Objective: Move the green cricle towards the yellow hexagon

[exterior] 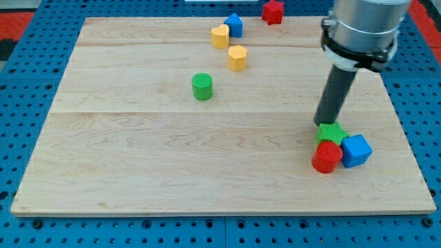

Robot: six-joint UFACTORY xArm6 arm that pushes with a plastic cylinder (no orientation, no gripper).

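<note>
The green circle [202, 87] stands on the wooden board left of centre. The yellow hexagon [237, 58] lies up and to its right, a short gap away. My tip [323, 123] is far to the view's right, touching or just above a second green block [332, 132] in a cluster, well away from the green circle.
A red cylinder [327, 158] and a blue cube [356, 150] sit against the second green block at lower right. A yellow block [220, 36] and a blue block [234, 25] sit together near the top edge. A red star-like block [273, 11] lies at the board's top edge.
</note>
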